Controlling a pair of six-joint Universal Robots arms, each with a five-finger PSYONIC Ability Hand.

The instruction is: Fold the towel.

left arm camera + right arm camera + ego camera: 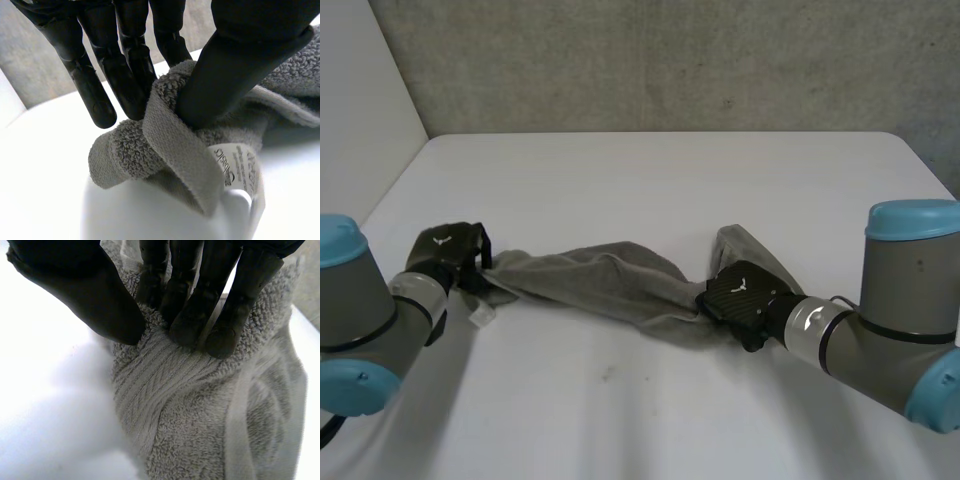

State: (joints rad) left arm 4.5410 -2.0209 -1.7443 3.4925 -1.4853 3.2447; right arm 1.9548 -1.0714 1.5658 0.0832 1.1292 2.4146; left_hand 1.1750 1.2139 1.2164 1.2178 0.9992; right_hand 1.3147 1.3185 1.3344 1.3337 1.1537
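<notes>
A grey towel [605, 282] lies bunched in a long strip across the middle of the white table [660, 180]. My left hand [445, 252] holds its left end: in the left wrist view the thumb [225, 75] and fingers [127, 75] pinch a hemmed corner of the towel [165, 145], with a white care label [237, 170] hanging below. My right hand [740, 292] grips the right end, where a flap of cloth stands up behind it. In the right wrist view the thumb [95, 300] and fingers [200, 310] pinch a gathered fold of the towel [200, 410].
A grey wall [670, 60] rises behind the table's far edge. Bare table top lies beyond the towel and in front of it, between my two arms.
</notes>
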